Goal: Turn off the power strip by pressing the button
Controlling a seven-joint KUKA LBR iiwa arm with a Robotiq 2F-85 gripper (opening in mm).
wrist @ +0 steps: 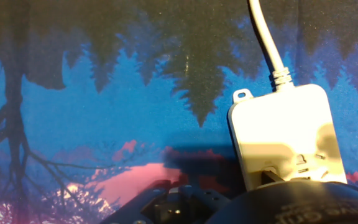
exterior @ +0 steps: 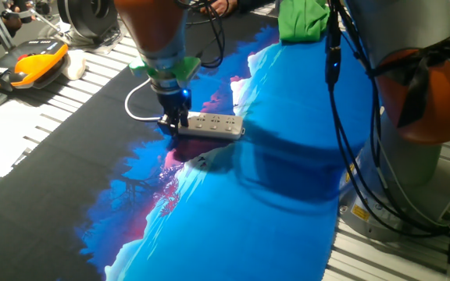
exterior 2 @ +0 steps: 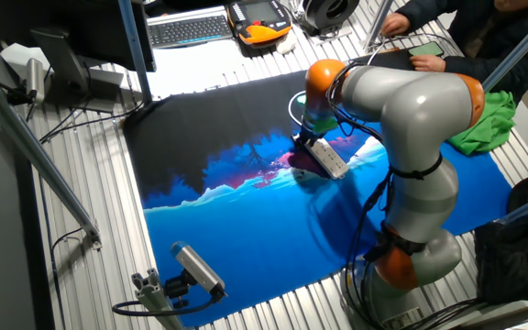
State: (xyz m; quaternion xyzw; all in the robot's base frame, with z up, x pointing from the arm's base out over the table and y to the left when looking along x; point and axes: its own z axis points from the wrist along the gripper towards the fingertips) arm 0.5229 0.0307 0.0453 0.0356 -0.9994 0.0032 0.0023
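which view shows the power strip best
One fixed view: the power strip lies nearly full length, its socket row visible, with the gripper at its cord end. The hand view shows only the cord end close up. The other fixed view shows it small, partly behind the arm.

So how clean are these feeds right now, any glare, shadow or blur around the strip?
Hand view: the power strip is sharp, with warm light patches on its casing and a dark shadow beside it; the bottom edge is dark and blurred. One fixed view: the gripper at the strip's cord end is clear, and the arm's shadow lies on the blue cloth. The other fixed view: the arm partly covers the strip.
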